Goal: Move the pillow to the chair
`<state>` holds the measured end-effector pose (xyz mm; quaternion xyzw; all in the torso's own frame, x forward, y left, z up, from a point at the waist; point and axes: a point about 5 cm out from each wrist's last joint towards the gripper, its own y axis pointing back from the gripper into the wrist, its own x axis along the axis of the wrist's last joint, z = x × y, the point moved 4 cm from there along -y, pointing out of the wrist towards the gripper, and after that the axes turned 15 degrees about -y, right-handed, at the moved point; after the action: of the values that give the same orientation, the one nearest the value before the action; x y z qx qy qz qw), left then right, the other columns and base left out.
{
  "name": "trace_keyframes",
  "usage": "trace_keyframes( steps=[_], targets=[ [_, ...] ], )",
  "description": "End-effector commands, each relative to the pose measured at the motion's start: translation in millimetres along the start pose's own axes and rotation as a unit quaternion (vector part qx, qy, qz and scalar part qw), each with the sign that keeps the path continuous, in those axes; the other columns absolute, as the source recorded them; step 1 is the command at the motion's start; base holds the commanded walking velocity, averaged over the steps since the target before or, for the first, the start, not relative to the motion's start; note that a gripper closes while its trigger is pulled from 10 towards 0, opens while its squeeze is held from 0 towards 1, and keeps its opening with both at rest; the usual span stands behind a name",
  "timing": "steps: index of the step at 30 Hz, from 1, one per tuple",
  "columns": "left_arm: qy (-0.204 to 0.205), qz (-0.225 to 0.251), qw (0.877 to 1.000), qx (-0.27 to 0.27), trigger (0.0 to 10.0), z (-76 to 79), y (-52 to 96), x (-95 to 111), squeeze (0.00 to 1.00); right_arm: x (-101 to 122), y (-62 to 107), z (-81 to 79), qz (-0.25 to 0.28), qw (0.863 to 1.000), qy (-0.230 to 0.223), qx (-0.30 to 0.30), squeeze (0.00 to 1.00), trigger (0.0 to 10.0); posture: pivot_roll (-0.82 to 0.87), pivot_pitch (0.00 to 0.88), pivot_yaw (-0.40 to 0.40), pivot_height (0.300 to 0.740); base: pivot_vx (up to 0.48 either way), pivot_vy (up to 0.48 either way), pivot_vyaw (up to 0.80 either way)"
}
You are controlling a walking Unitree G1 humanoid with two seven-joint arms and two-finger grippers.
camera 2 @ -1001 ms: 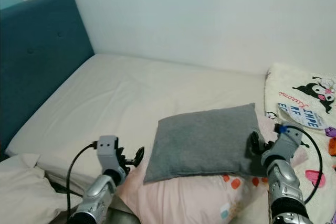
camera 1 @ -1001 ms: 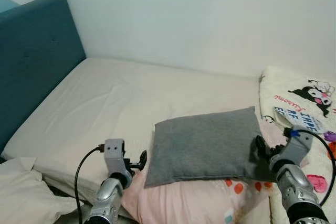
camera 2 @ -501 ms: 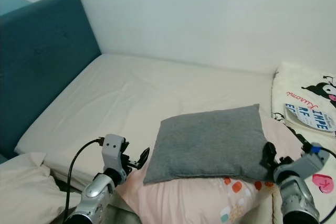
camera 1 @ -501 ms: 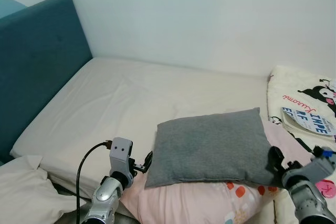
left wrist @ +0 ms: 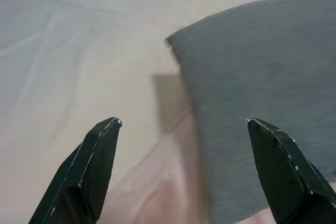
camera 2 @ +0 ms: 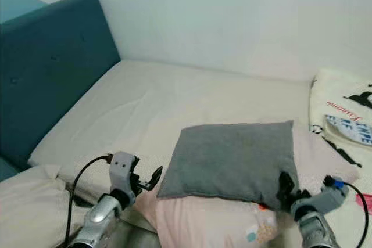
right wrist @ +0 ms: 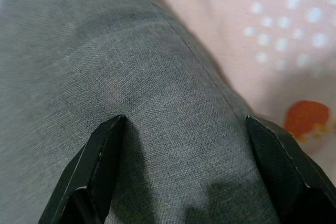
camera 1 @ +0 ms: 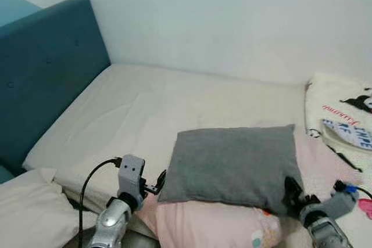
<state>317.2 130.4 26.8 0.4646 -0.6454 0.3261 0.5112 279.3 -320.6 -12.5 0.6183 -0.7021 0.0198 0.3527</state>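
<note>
Left eye view, reading from the robot's left: a teal upholstered headboard [camera 1: 49,79] stands at the head of a bed with a plain cream mattress sheet [camera 1: 151,108], and a crumpled cream cloth [camera 1: 32,207] lies at the near corner. The left gripper [camera 1: 158,183] hovers just beside the near left corner of the flat grey fabric pillow [camera 1: 232,164], its fingers spread wide with nothing between them, as the left wrist view confirms. The grey pillow rests on top of a larger pale pink pillow with coloured spots [camera 1: 215,225]. The right gripper [camera 1: 290,193] presses against the grey pillow's near right corner, also spread apart and not yet clamped on the fabric. The step in hand looks like the approach to a two-handed grasp; next, each gripper would need to pinch its corner before lifting. At the far right lies a cream cartoon-print blanket [camera 1: 343,114] bearing blue lettering, too cropped and tilted to read reliably.
</note>
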Motion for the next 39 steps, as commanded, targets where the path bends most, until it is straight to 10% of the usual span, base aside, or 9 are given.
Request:
trace_keyframes(
  steps=[1,14,15,36,39],
  targets=[
    [-0.010,-0.009,1.000,-0.004,10.0,-4.8,10.3,-6,0.00,-16,5.2,13.1,-0.018,0.999,-0.011,-0.024,0.00,10.0,0.07,0.174,0.116,0.700,0.000,0.000,0.00],
    [-0.048,-0.003,0.999,-0.013,10.0,-21.4,27.6,-3,0.00,-20,-1.3,-8.3,-0.012,0.998,-0.055,0.035,0.00,10.0,0.15,0.212,0.185,0.700,0.000,0.000,0.00],
    [-0.052,-0.002,0.999,-0.015,10.0,-22.5,27.9,-1,0.00,-22,-2.9,-12.0,-0.011,0.997,-0.068,0.039,0.00,0.0,0.15,0.209,0.189,0.700,0.000,0.000,0.00],
    [-0.056,-0.009,0.998,-0.003,10.0,-23.8,21.4,5,0.00,-36,-13.9,-39.8,-0.042,0.996,-0.044,0.065,0.00,0.0,0.14,0.167,0.154,0.700,0.000,0.000,0.00],
    [-0.048,-0.007,0.999,0.018,10.0,-28.3,12.1,9,0.00,-26,-20.6,-76.0,-0.029,0.990,-0.018,0.138,0.00,0.0,0.12,0.145,0.141,0.700,0.000,0.000,0.00]
  ],
)
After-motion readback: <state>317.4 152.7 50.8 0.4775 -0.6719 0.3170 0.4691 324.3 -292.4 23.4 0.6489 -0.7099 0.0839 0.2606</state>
